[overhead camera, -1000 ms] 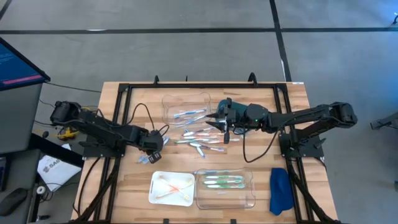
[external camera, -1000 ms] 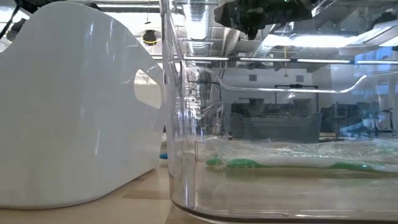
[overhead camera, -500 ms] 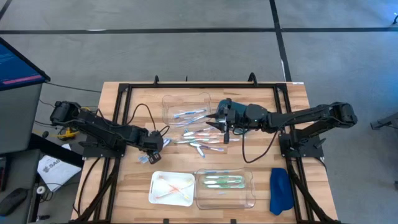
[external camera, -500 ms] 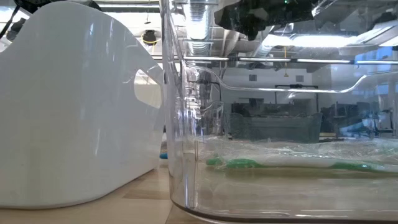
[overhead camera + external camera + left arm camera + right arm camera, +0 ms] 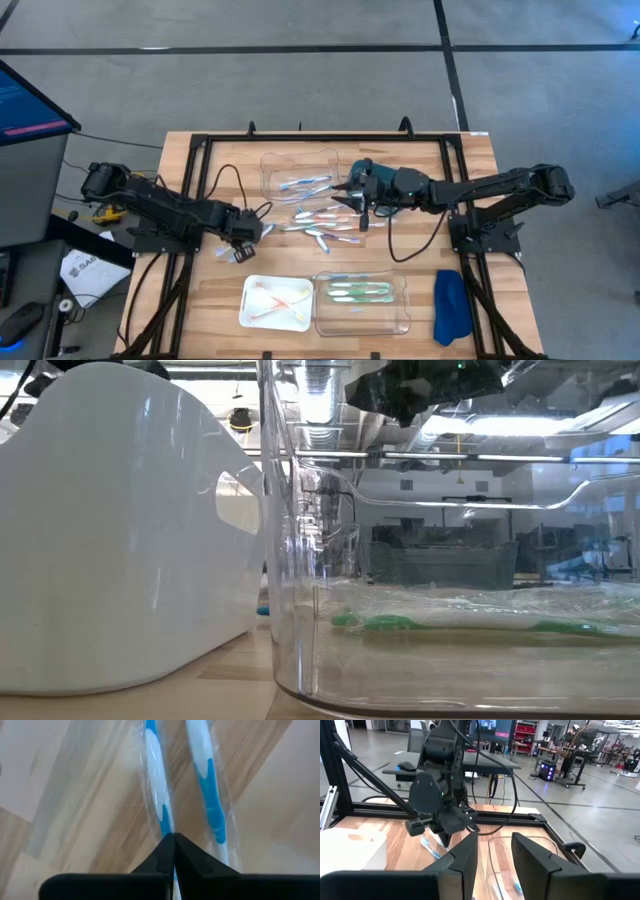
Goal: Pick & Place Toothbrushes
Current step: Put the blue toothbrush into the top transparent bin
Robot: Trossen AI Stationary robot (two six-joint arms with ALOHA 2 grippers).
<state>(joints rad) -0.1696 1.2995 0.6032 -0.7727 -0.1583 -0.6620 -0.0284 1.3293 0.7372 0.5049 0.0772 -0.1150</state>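
Several wrapped toothbrushes (image 5: pixel 325 222) lie in a loose pile on the table's middle. Two blue-and-white ones (image 5: pixel 232 254) lie apart at the left. My left gripper (image 5: pixel 247 232) points down over them, shut on one toothbrush (image 5: pixel 154 775); the second toothbrush (image 5: pixel 209 790) lies beside it on the wood. My right gripper (image 5: pixel 345 196) hangs level above the pile, open (image 5: pixel 495 857), with nothing between its fingers. From the right wrist view, my left gripper (image 5: pixel 440 822) stands over a blue toothbrush (image 5: pixel 429 845). My left gripper pinches the blue-and-white toothbrush in its clear wrapper between the very tips of its two fingers, at the handle's blue part (image 5: pixel 165 822). The fingers come from above, pointing down. The toothbrush lies on the table, stretching away from the fingertips.
A clear tray (image 5: pixel 300 170) with a few blue toothbrushes stands at the far middle. Near the front edge are a white tray (image 5: pixel 275 302) with pinkish toothbrushes and a clear tray (image 5: pixel 362 298) with green ones (image 5: pixel 390 623). A blue cloth (image 5: pixel 450 305) lies front right.
My left gripper has tipped a little where it stands over the two blue toothbrushes. My right gripper has kept still.
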